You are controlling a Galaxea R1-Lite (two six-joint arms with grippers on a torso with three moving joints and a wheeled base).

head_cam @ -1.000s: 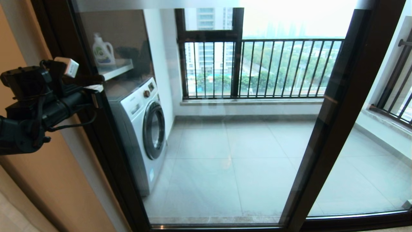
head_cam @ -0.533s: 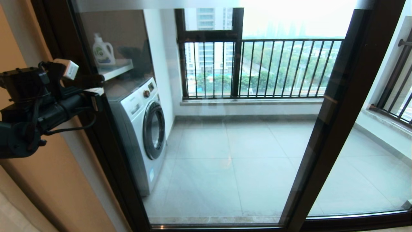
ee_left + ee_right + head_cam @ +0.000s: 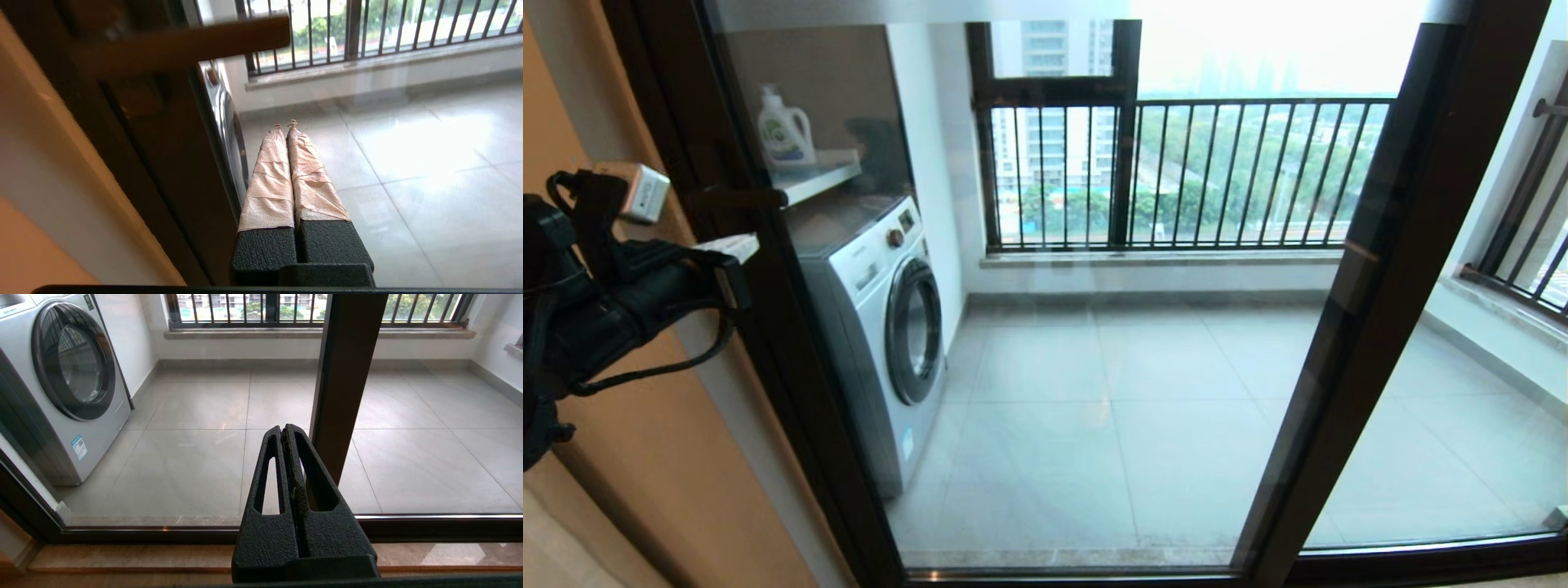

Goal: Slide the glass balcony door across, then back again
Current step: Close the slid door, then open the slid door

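Observation:
The glass balcony door [image 3: 1094,367] stands across the opening, and its dark brown left post [image 3: 792,392] lies against the wall side. A dark lever handle [image 3: 739,198] sticks out from that post; in the left wrist view the handle [image 3: 179,45] shows above the fingers. My left gripper [image 3: 750,243] hangs just left of the post and below the handle, apart from both. Its tape-wrapped fingers [image 3: 269,179] are pressed together with nothing between them. My right gripper [image 3: 284,430] is shut and empty, low before the bottom track, next to a dark vertical post [image 3: 347,375]. It is out of the head view.
Behind the glass, a white washing machine [image 3: 882,327] stands at the left under a shelf with a detergent bottle [image 3: 784,131]. A window with black railing bars [image 3: 1176,171] closes the balcony's far side. A beige wall [image 3: 645,457] runs along my left arm.
My left gripper has drawn back to the left and slightly down, away from the door post and handle. The door itself has not shifted.

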